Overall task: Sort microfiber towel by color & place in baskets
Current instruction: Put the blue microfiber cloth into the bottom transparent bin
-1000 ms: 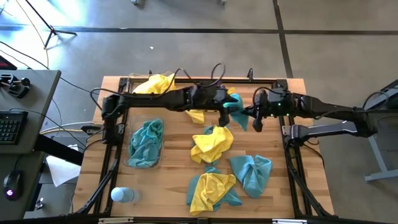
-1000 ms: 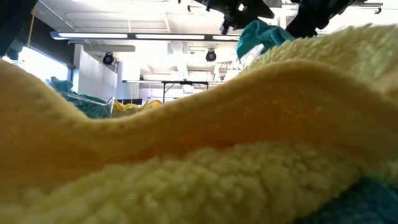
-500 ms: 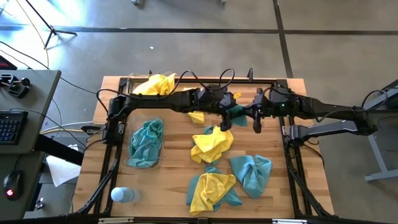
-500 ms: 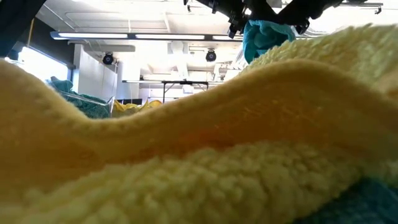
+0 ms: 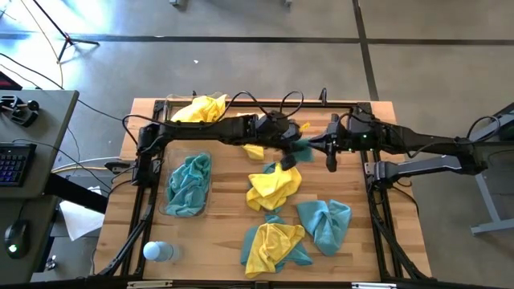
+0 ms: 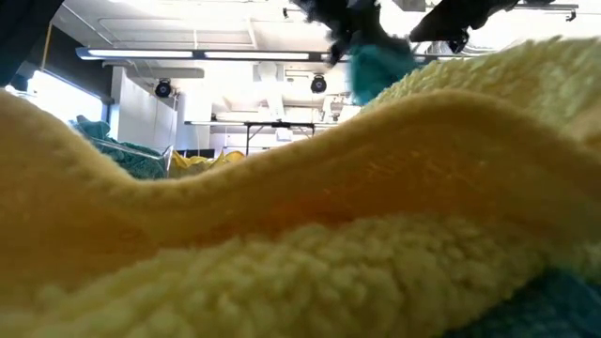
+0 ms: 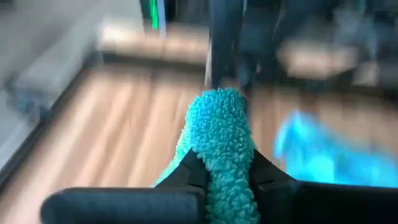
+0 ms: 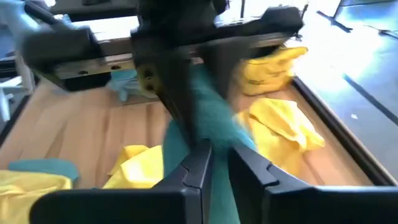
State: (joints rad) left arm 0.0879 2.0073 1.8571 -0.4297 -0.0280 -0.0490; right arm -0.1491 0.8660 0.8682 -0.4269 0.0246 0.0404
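While the left tool pinches the teal towel mid-air, the right tool, directly opposite, has narrow jaws around the same cloth. It should let go fully before the left carries it to the teal basket.

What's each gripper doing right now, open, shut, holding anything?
Left gripper: shut on the teal towel.
Right gripper: towel between its fingers, grip cannot be told.
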